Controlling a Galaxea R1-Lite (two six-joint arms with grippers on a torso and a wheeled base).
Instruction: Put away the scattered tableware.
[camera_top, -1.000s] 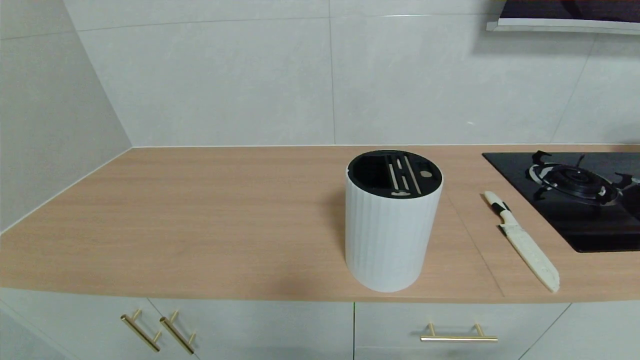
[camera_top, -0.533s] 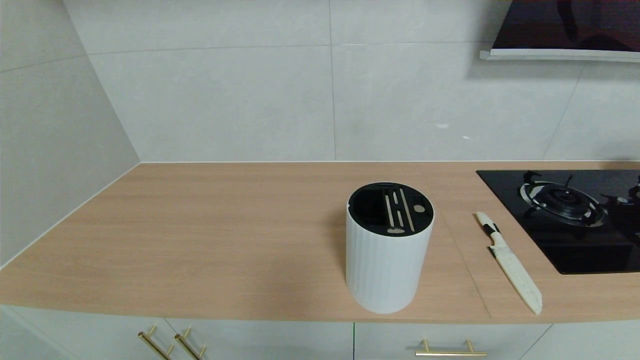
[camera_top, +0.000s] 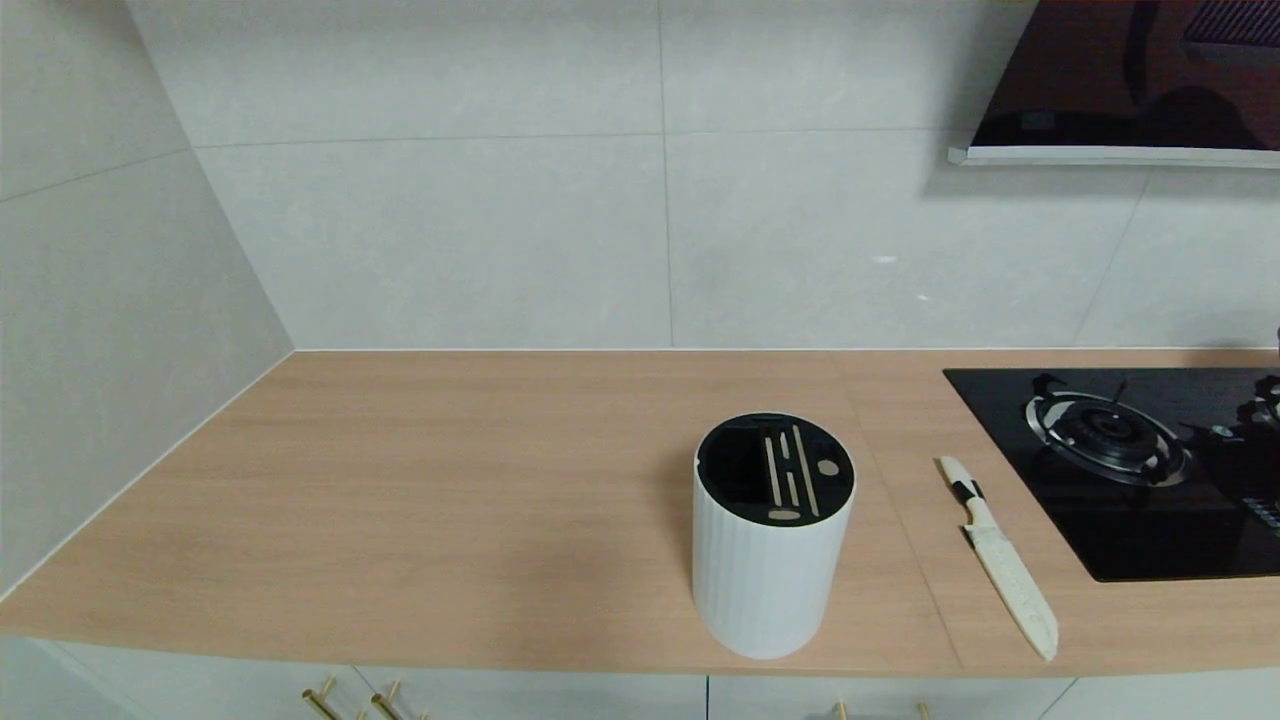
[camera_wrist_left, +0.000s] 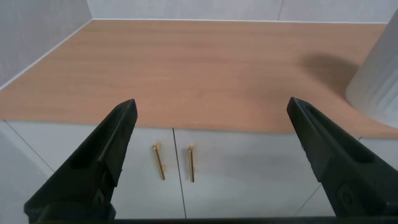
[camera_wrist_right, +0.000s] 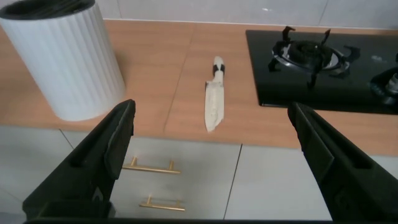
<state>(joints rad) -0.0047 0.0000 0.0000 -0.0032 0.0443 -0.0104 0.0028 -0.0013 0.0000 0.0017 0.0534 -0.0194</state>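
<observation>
Wooden countertop (camera_top: 450, 500) runs along a wall of grey tiles (camera_top: 450, 230), meeting a second tiled wall at its far left corner. A white ribbed holder (camera_top: 770, 570) with a black slotted top stands upright close to the counter's front edge, and a long stretch of wood lies between it and the side wall on the robot's left. To the right of the holder, and apart from it, a knife (camera_top: 995, 555) lies flat on the wood. Its pale blade points toward the front edge, with the tip just short of it, and its handle points toward the back wall. Farther right is a black hob (camera_top: 1120, 480) set into the counter. The knife lies between holder and hob and touches neither. A dark hood (camera_top: 1130, 90) hangs on the wall above the hob.

The left gripper (camera_wrist_left: 211, 106) hangs in front of the counter's front edge, level with the cabinet doors (camera_wrist_left: 249, 180) and their brass handles (camera_wrist_left: 158, 162), its jaws spread wide with nothing between them. The right gripper (camera_wrist_right: 211, 106) also sits out in front of the edge, facing the knife, its jaws equally wide and holding nothing.
</observation>
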